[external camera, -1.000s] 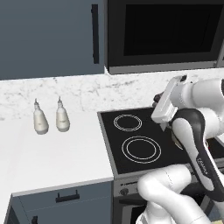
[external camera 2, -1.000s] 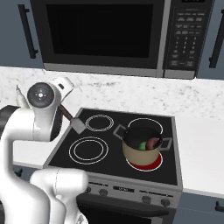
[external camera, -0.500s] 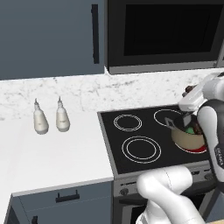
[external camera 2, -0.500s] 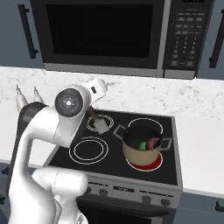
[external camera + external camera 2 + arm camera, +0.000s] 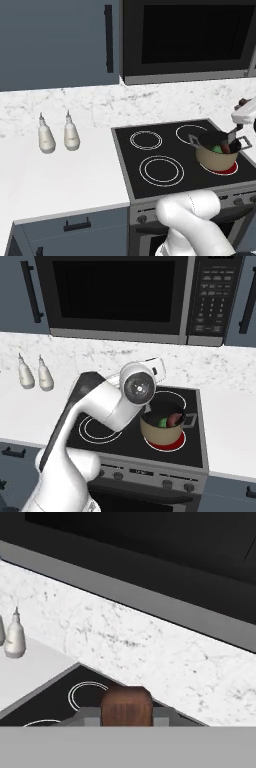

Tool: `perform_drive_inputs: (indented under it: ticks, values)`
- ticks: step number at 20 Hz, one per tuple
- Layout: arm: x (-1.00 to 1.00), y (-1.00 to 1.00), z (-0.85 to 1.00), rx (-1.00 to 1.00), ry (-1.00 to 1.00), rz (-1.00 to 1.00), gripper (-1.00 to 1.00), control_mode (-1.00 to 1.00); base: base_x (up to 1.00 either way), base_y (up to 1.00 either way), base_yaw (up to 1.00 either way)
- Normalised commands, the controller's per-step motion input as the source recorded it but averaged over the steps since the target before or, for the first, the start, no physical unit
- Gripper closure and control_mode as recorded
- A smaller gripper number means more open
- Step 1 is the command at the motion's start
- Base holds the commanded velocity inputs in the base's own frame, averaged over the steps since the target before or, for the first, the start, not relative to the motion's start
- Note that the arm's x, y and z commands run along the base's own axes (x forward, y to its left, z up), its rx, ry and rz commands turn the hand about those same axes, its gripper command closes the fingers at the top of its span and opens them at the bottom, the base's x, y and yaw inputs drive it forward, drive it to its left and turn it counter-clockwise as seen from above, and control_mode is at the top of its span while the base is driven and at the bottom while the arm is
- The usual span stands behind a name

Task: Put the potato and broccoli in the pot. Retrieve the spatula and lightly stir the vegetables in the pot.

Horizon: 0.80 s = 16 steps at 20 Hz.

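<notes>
Two vegetables lie inside the round tan-beige cooking pot (image 5: 216, 156) with grey metal side handles: the small dark green broccoli floret (image 5: 163, 422) and the elongated reddish-brown potato (image 5: 175, 419), side by side against the dark interior. The pot stands on the front right burner of the black glass stovetop (image 5: 165, 187), and that burner glows red under its base. In the left base view the two-finger claw (image 5: 234, 134) reaches in from the right edge above the pot, and the square silver-grey blade of the spatula (image 5: 231, 141) hangs from it, dipping over the pot's rim beside the vegetables. In the hand view the dark reddish-brown spatula handle sits between the grey finger tips (image 5: 91, 716), which are clamped on it from both sides; the claw is closed around the spatula. The right base view has the arm's white wrist in front of the pot's left side, hiding the claw itself. Two white pointed-tip bottles (image 5: 58, 136) stand upright next to each other on the white counter (image 5: 60, 180), near the marbled backsplash and well apart from the stove. A black microwave (image 5: 135, 298) hangs above the stovetop
</notes>
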Motion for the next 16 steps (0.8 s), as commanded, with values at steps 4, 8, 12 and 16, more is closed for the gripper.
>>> perform_drive_inputs:
  ticks: [4, 8, 12, 16]
  values:
    - [0.49, -0.62, -0.09, 0.04, 0.00, -0.08, 1.00, -1.00, 0.00, 0.00, 0.00]
    - [0.44, -0.54, -0.04, 0.10, 0.08, -0.09, 1.00, -1.00, 0.00, 0.00, 0.00]
    - [0.12, -0.61, -0.39, 0.06, 0.06, -0.03, 1.00, -1.00, 0.00, 0.00, 0.00]
    - [0.00, -0.42, -0.49, 0.00, 0.02, 0.00, 1.00, -1.00, 0.00, 0.00, 0.00]
